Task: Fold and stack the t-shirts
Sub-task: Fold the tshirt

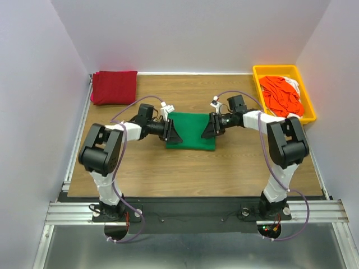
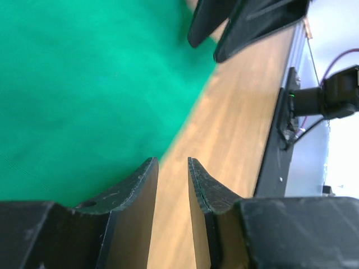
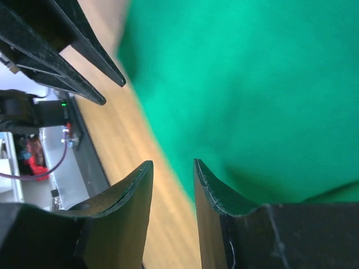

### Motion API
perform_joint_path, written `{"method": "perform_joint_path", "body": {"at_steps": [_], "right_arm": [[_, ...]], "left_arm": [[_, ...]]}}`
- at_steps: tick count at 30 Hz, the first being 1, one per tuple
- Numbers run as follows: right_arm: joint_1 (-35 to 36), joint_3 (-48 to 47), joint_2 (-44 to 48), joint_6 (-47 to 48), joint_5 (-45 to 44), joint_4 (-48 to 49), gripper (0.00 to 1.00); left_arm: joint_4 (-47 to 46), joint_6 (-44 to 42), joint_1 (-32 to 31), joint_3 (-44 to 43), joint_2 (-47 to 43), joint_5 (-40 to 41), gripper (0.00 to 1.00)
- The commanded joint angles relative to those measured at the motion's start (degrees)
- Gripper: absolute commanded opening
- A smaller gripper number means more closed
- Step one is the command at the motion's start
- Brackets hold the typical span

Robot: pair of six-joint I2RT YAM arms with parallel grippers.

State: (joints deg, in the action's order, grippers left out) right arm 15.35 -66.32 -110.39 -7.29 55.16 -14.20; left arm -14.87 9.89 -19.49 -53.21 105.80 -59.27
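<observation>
1. Top external view: the green t-shirt [image 1: 190, 131] lies flat as a compact rectangle at the centre of the table [image 1: 224, 168].
   - The left gripper [image 1: 173, 134] sits at its 9 o'clock edge and the right gripper [image 1: 208, 129] at its 3 o'clock edge, both low over the cloth.
   - A folded dark red t-shirt [image 1: 114, 87] rests at the table's 10 o'clock corner.
   - At 2 o'clock a yellow tray [image 1: 283, 70] holds a loose heap of orange-red and white t-shirts [image 1: 280, 95].
2. Left wrist view: the left gripper [image 2: 171, 162] shows a narrow gap with bare wood visible through it and nothing between the fingers.
   - The green cloth fills the frame from 9 to 12 o'clock, its edge just beside the fingertips.
   - The other arm's fingers point in at 1 o'clock.
3. Right wrist view: the right gripper [image 3: 173, 165] is likewise only narrowly parted and empty.
   - Green cloth spreads from 12 to 4 o'clock, and one finger overlaps its edge.
4. Judgement: the green shirt looks folded, and the step in hand is either a last fold or the lift to stack it.
   - Next, each gripper needs to pinch its own edge through all the layers.
   - The two arms then need to move together towards the dark red shirt so the fold does not spill open.
</observation>
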Motion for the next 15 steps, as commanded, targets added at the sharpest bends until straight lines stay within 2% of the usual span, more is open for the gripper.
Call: {"method": "perform_joint_path", "body": {"at_steps": [1, 5, 10, 15], "right_arm": [[1.7, 0.4, 8.9, -0.8, 2.9, -0.9, 0.41], [5.2, 2.2, 8.8, -2.6, 3.6, -0.8, 0.41], [5.4, 3.7, 1.9, -0.4, 1.5, -0.8, 0.40], [3.9, 4.4, -3.4, 2.7, -3.6, -0.9, 0.38]], "left_arm": [[2.0, -2.6, -0.9, 0.4, -9.3, -1.7, 0.39], [0.6, -0.4, -2.6, 0.6, -8.1, -2.9, 0.39], [-5.8, 5.2, -2.8, 1.3, -0.5, -2.7, 0.39], [-5.6, 6.5, -0.1, 1.5, 8.2, 1.1, 0.39]]}}
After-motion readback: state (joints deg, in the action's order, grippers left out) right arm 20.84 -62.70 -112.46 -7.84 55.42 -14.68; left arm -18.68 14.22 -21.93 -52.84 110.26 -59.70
